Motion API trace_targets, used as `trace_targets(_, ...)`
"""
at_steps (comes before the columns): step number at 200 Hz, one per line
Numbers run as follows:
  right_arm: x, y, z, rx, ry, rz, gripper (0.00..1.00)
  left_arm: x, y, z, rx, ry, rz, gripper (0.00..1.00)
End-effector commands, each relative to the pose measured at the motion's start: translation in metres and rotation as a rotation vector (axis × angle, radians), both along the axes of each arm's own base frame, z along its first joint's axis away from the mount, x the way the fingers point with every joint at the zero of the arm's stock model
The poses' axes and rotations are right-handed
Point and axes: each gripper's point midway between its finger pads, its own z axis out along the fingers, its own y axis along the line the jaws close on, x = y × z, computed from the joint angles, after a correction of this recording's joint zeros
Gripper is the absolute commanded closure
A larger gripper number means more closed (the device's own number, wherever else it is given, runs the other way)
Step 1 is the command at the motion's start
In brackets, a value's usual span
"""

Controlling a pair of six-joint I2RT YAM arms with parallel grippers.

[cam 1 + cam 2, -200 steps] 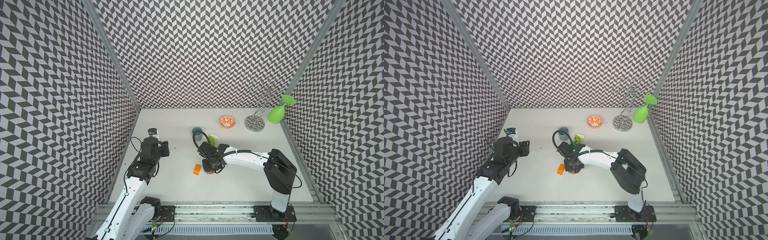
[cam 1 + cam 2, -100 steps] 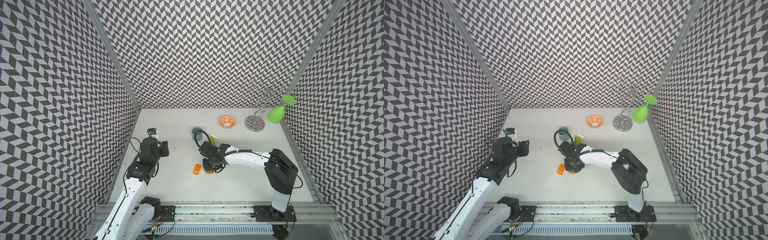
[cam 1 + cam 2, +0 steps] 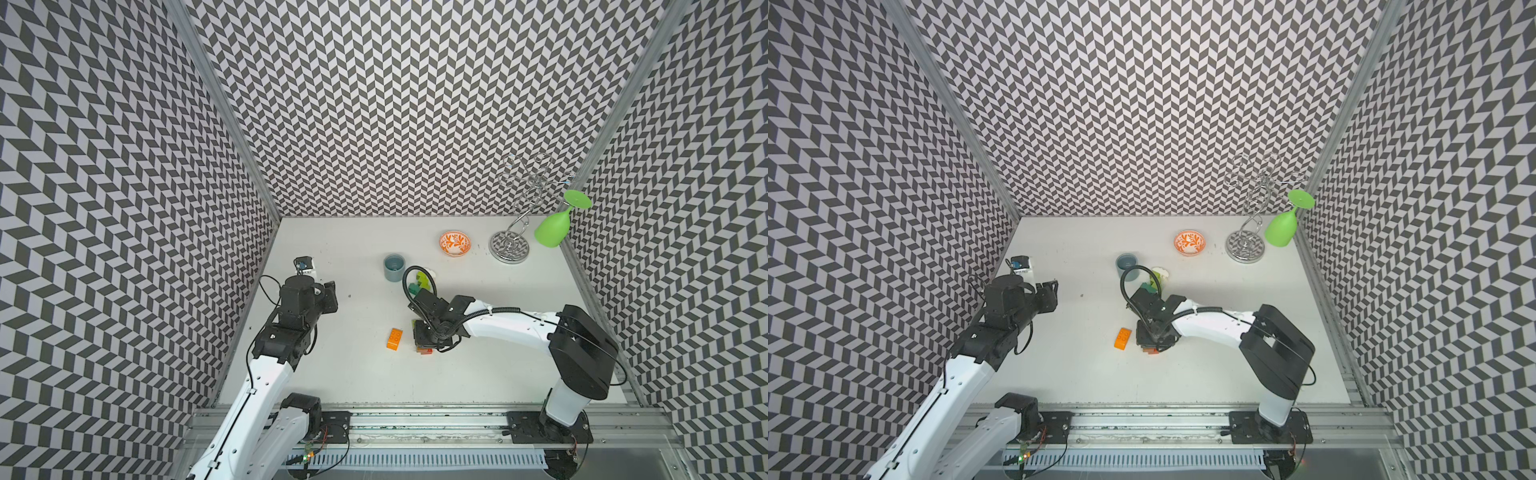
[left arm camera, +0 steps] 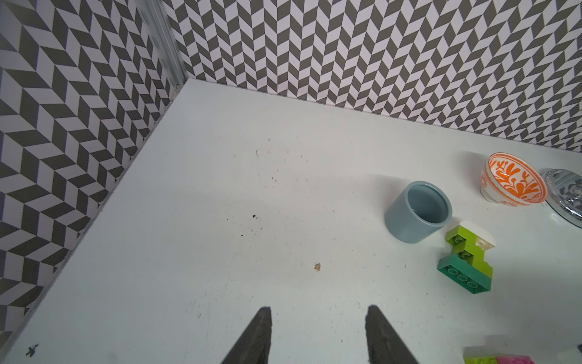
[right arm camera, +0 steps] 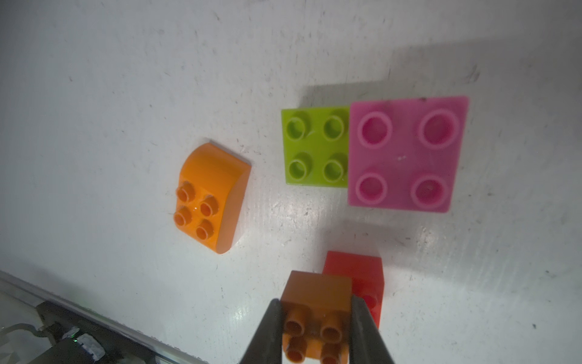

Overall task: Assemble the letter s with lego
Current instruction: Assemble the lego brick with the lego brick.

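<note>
In the right wrist view my right gripper [image 5: 316, 318] is shut on a brown brick [image 5: 316, 291], studs facing the camera, just above the table. A red brick [image 5: 362, 280] lies right beside it. A lime square brick [image 5: 315, 146] touches a pink square brick [image 5: 406, 154], and an orange curved brick [image 5: 211, 195] lies apart from them. In both top views the right gripper [image 3: 426, 338] hides most of these; the orange brick [image 3: 394, 338] shows to its left. A lime, dark green and white stack [image 4: 466, 258] stands by the cup. My left gripper [image 4: 318, 310] is open and empty.
A grey-blue cup [image 3: 394, 267] stands behind the right wrist. An orange-patterned bowl [image 3: 454, 243], a wire glass stand [image 3: 509, 247] and a green plastic glass [image 3: 552, 228] sit at the back right. The left arm [image 3: 299, 316] is near the left wall.
The right wrist has barely shifted over the bricks. The left arm and the loose bricks have not moved.
</note>
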Motion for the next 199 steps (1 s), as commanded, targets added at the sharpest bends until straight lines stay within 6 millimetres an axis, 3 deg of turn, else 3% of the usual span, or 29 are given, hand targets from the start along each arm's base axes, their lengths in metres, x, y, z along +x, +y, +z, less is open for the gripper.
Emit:
trace_targets(1, -0.006, 0.001, -0.004, 0.001, 0.021, -0.008, 0.61, 0.001, 0.001, 0.007, 0.003, -0.029, -0.005, 0.5)
trace_targets(30, -0.002, 0.004, 0.003, -0.007, -0.004, -0.001, 0.49, 0.002, 0.001, 0.006, 0.004, -0.027, -0.004, 0.49)
trace_targets(67, 0.006, 0.008, 0.033, -0.001, -0.083, 0.043, 0.41, 0.002, 0.002, 0.007, 0.004, -0.028, -0.001, 0.47)
trace_targets(90, 0.011, 0.009, 0.068, 0.002, -0.215, 0.169, 0.38, 0.001, 0.002, 0.008, 0.004, -0.031, 0.001, 0.47)
trace_targets(117, 0.03, -0.004, 0.124, -0.066, -0.551, 0.384, 0.37, 0.001, 0.002, 0.008, 0.002, -0.034, -0.002, 0.47)
trace_targets(132, 0.033, -0.011, 0.142, -0.099, -0.736, 0.56, 0.35, 0.001, 0.001, 0.008, 0.001, -0.034, -0.005, 0.47)
trace_targets(159, 0.021, -0.021, 0.145, -0.172, -0.986, 0.923, 0.3, 0.001, 0.001, 0.008, -0.001, -0.035, -0.007, 0.46)
trace_targets(199, -0.016, -0.032, 0.103, -0.21, -1.095, 1.392, 0.3, 0.002, 0.0, 0.005, -0.001, -0.026, -0.015, 0.46)
